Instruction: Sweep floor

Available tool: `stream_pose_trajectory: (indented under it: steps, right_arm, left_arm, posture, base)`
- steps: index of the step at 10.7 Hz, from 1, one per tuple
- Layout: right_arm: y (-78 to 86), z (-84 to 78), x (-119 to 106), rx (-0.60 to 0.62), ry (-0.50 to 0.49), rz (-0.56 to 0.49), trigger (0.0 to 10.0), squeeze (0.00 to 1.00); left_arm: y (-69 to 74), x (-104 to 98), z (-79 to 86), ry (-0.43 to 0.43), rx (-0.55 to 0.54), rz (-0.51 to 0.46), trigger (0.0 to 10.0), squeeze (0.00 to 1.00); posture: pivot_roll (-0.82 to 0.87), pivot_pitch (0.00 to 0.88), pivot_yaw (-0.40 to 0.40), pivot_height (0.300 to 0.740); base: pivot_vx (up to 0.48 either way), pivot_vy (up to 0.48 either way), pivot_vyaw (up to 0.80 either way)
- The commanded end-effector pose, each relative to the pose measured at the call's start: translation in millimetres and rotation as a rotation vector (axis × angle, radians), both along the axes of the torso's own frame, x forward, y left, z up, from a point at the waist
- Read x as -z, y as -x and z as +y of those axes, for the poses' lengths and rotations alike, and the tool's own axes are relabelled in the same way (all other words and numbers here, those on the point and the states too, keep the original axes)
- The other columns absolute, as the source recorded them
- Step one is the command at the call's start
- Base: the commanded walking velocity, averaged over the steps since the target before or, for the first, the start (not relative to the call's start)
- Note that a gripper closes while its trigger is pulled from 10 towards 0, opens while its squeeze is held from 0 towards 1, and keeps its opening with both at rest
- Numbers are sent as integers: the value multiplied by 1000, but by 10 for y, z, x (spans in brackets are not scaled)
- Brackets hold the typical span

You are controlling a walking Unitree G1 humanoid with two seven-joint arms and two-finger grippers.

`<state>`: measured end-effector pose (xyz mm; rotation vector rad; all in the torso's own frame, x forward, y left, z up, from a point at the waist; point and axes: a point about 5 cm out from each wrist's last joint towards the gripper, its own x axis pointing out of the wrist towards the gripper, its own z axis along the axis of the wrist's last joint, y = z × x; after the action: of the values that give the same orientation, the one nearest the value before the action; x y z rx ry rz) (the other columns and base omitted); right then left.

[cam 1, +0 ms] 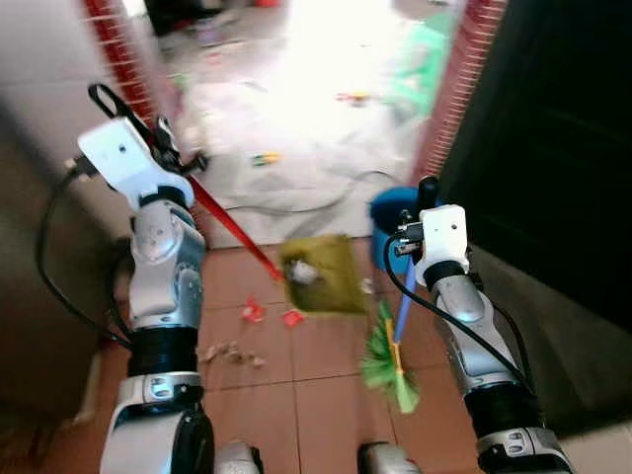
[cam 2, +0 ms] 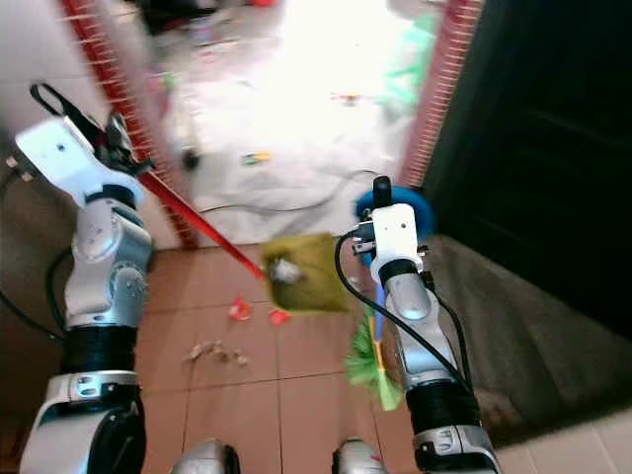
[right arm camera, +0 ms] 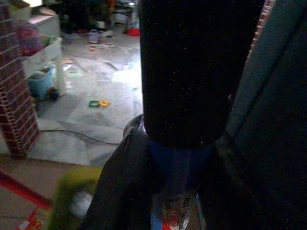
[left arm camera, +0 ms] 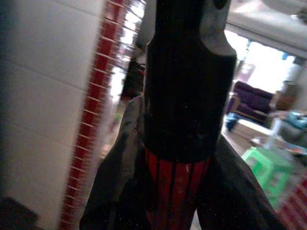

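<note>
Left gripper (cam 1: 170, 150) fingers closed around a red dustpan handle (cam 1: 229, 225), yellow-green dustpan (cam 1: 322, 274) held above the tiled floor (cam 1: 326, 390), right gripper (cam 1: 425, 202) fingers clamped on a blue-handled green broom (cam 1: 391, 361) just beside it, red scraps (cam 1: 269, 314) and crumbs (cam 1: 230, 353) nearby

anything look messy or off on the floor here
Yes. Red scraps and pale crumbs lie loose on the tiles beside the dustpan, which already holds a crumpled wad. More litter dots the bright room beyond.
</note>
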<state>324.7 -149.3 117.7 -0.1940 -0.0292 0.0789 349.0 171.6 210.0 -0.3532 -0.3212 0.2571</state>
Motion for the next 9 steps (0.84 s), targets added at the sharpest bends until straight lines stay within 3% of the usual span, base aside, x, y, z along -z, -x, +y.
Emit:
stream_pose_trajectory:
  steps: [1, 7, 9]
  right_arm:
    - [14, -6, 21, 7, -13, 17, 10000, 0]
    - [17, 27, -12, -17, -21, 3, 10000, 0]
    - [24, 40, -3, -27, -23, 4, 10000, 0]
  left_arm:
    - [3, -176, 24, 37, 2, -78, 10000, 0]
    - [-26, -255, -7, 37, 10, -105, 10000, 0]
    - [-33, -282, 4, 40, 4, -113, 10000, 0]
  posture:
    - [-118, 34, 63, 740]
    - [-127, 38, 60, 740]
    - [-126, 38, 59, 740]
  base:
    - [0, 0, -800]
    - [348, 0, -725]
    - [390, 0, -228]
